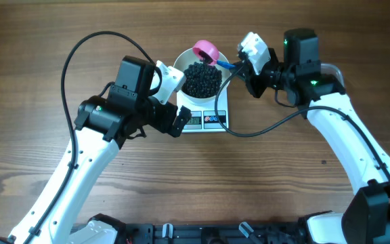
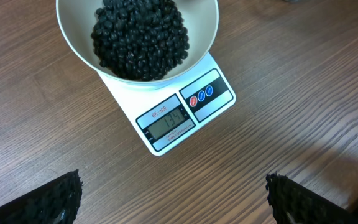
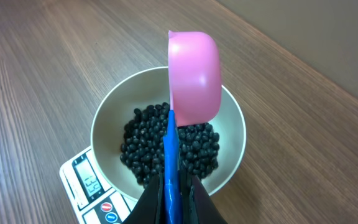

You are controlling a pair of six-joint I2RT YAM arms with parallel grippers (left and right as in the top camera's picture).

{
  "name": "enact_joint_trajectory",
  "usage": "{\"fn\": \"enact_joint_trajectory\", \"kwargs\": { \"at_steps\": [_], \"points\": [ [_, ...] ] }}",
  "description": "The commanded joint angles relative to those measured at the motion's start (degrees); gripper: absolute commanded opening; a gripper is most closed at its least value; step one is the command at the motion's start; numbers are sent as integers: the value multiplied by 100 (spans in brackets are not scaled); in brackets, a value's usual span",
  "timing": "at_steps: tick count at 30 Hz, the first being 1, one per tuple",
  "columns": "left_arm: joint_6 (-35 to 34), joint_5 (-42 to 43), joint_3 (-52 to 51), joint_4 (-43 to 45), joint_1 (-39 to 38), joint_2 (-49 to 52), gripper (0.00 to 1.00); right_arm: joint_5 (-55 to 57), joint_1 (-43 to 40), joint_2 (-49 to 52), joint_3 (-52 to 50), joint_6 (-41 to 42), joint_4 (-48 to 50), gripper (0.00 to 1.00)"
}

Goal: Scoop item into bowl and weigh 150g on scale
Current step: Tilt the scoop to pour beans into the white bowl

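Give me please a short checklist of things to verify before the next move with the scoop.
1. Bowl rests on the scale: ok.
2. Beans are heaped inside the bowl: ok.
3. Right gripper is shut on the handle of the scoop: ok.
4. Scoop is fully emptied: cannot tell, its inside does not show clearly.
5. Display shows the target weight: cannot tell, digits are unclear.
6. Left gripper is open and clear of the scale: ok.

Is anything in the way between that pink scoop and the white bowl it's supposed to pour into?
Nothing visible. The pink scoop, shut in the right gripper, hangs tipped over the open bowl on the scale; the open left gripper is off to the side.
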Motion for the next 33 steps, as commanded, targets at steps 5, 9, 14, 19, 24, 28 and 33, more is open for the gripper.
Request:
{"fn": "enact_joint_trajectory", "kwargs": {
  "at_steps": [5, 9, 14, 19, 24, 28, 33],
  "points": [
    [92, 92, 92, 11, -26, -22, 100, 37, 74, -101, 22, -369, -31, 4],
    [92, 92, 92, 11, -26, -22, 100, 37, 74, -101, 22, -684, -101, 4],
    [92, 92, 92, 11, -26, -20, 100, 37, 74, -101, 22, -684, -96, 4],
    [92, 92, 92, 11, -26, -22, 100, 39, 74, -101, 22, -717, -98, 4],
    [92, 92, 92, 11, -26, -20, 100, 39, 74, -101, 22, -721, -92, 4],
    [92, 92, 92, 11, -26, -20, 100, 37, 74, -101, 22, -719, -90, 4],
    [92, 92, 92, 11, -26, -22, 100, 35, 74, -101, 22, -717, -94, 4]
  ]
}}
